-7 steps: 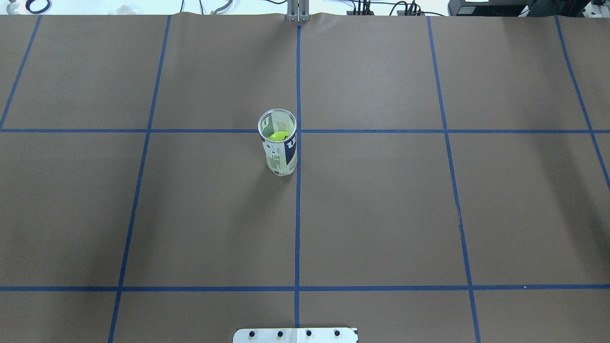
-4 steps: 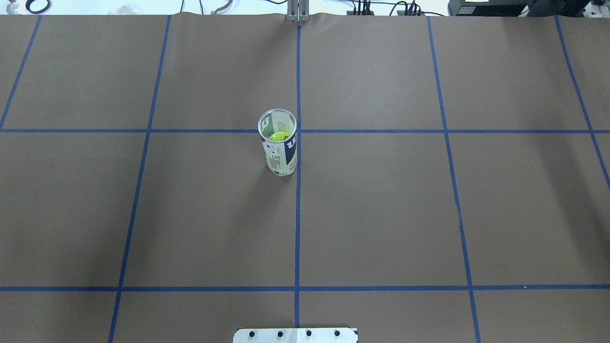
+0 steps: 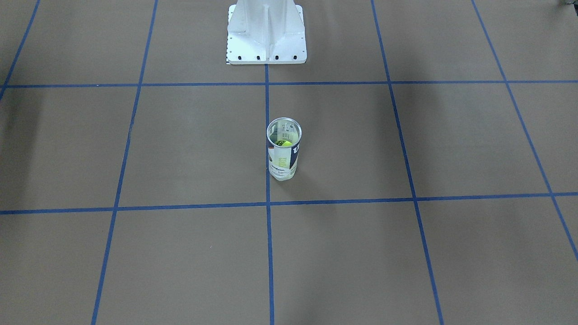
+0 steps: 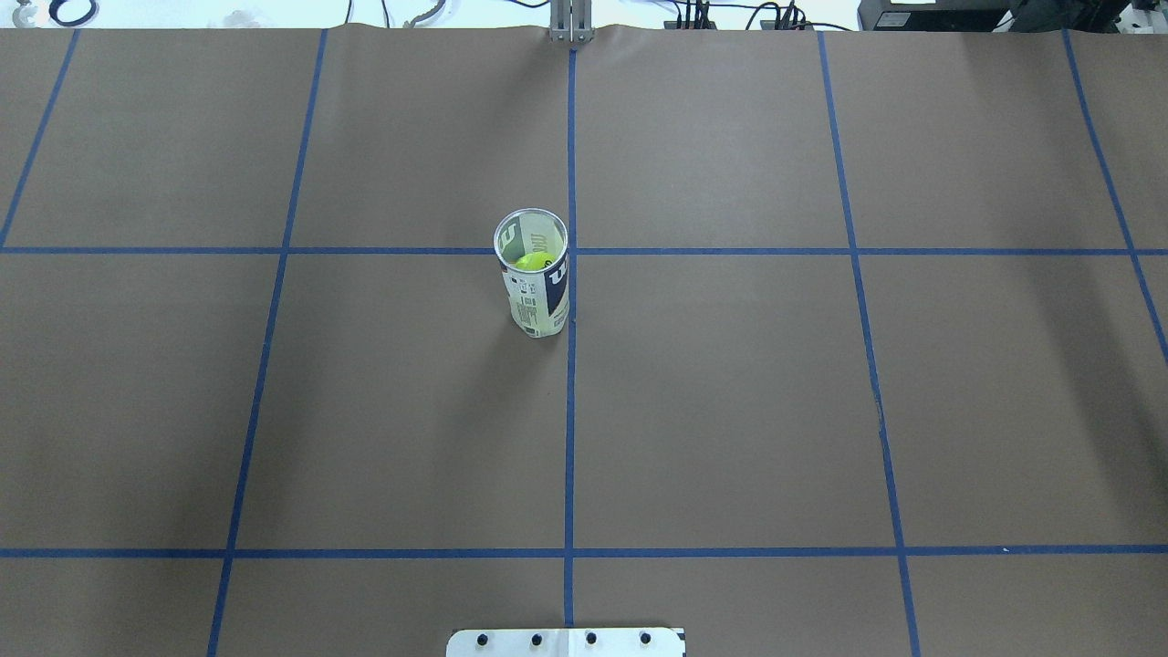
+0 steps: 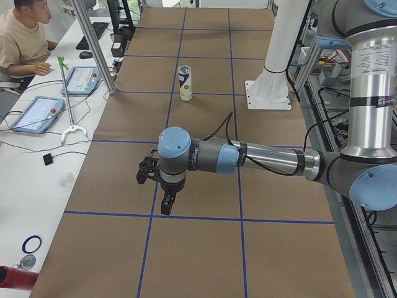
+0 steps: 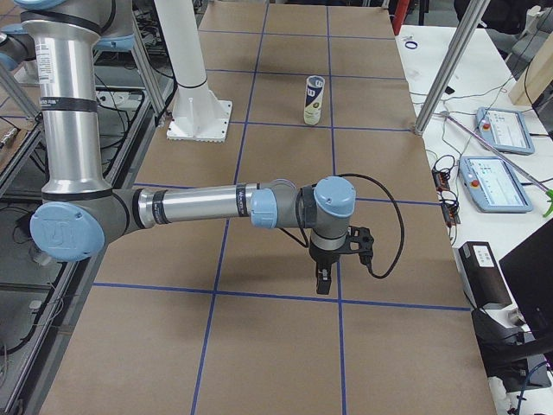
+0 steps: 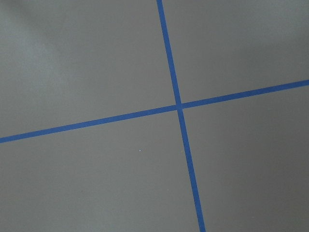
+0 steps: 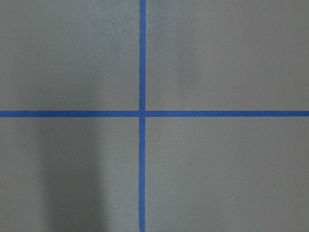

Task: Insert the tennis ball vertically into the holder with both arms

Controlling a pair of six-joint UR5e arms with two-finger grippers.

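The holder, a clear tube with a white-and-navy label, stands upright near the table's middle, its open end up. A yellow-green tennis ball sits inside it, and shows through the mouth in the front-facing view. The holder also shows in the front-facing view and both side views. My left gripper hangs far from the holder, pointing down over the table; my right gripper does the same. Both show only in the side views, so I cannot tell whether they are open or shut. The wrist views show only brown paper and blue tape.
The white pedestal base stands behind the holder. An operator sits at a side table with tablets. Metal frame posts stand at the table's far edge. The tablets lie beyond that edge.
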